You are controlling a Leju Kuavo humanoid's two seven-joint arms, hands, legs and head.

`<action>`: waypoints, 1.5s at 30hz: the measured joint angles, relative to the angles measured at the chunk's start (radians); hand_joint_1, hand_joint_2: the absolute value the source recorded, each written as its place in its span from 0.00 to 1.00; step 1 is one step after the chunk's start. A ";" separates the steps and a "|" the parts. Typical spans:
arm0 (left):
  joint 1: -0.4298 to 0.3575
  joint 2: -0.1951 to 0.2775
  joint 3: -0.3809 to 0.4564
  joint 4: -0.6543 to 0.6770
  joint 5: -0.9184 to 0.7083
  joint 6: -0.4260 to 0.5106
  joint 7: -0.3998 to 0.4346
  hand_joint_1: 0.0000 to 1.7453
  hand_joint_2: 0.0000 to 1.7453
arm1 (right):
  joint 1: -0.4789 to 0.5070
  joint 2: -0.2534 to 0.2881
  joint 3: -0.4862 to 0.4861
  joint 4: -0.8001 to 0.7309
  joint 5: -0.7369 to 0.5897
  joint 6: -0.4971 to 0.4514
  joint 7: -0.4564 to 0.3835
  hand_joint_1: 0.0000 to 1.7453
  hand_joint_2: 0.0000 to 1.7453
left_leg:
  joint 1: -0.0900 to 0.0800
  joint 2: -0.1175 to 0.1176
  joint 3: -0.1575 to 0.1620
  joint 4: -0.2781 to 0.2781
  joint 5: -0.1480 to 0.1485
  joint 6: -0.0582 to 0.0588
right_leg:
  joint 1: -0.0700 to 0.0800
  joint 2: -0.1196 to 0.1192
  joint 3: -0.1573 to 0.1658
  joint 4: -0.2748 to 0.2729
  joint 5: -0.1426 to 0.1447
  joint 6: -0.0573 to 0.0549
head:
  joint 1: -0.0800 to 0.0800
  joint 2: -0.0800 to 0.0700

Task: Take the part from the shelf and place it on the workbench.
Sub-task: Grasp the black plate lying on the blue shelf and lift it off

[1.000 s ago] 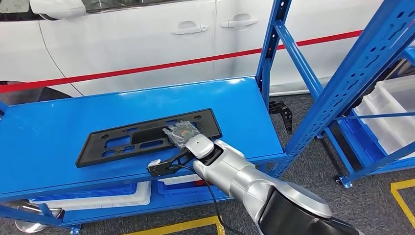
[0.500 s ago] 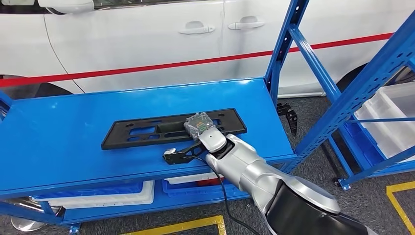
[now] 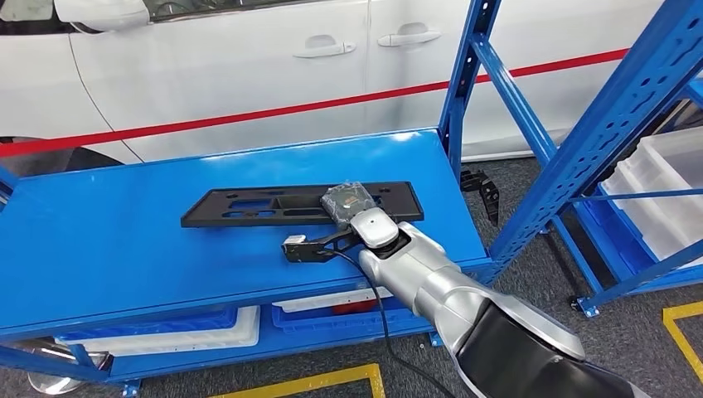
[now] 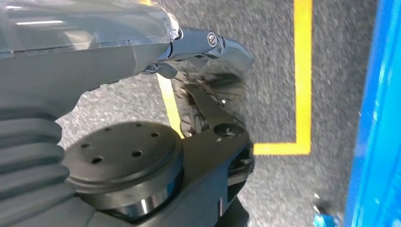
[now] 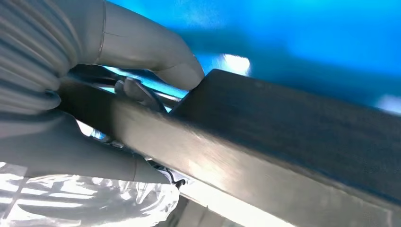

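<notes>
From the head view we see the long black part (image 3: 298,205) over the blue desk (image 3: 108,249), its right portion gripped by our right hand (image 3: 348,201). In the right wrist view the thumb (image 5: 156,56) clamps the part's edge. Our left hand (image 4: 118,47) hangs above grey floor (image 4: 274,85); it is open

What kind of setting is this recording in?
Probably an automotive workshop or assembly area: a white car stands behind a blue workbench, blue racking holds plastic bins, and yellow lines mark the floor.
</notes>
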 joint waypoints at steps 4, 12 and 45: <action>0.000 0.003 0.002 0.000 0.014 -0.022 -0.014 0.00 1.00 | 0.018 -0.011 -0.074 -0.084 -0.067 -0.091 -0.124 1.00 1.00 | 0.008 0.000 -0.055 0.109 -0.011 -0.013 | 0.001 0.003 -0.001 0.005 -0.004 0.001 | 0.000 0.000; 0.003 0.011 0.018 0.000 0.027 -0.057 -0.040 0.00 1.00 | 0.168 -0.063 -0.319 -0.562 -0.369 -0.047 -0.355 1.00 1.00 | 0.006 -0.003 0.053 -0.139 0.090 0.019 | 0.004 0.001 -0.011 0.024 -0.023 0.035 | 0.001 0.000; 0.007 0.018 0.108 0.000 0.084 0.056 0.032 0.00 1.00 | 0.467 -0.233 -0.208 -1.022 -1.130 0.451 -0.378 1.00 1.00 | 0.001 0.006 0.111 -0.154 0.061 0.045 | 0.001 0.002 -0.118 0.096 -0.007 0.049 | 0.000 0.000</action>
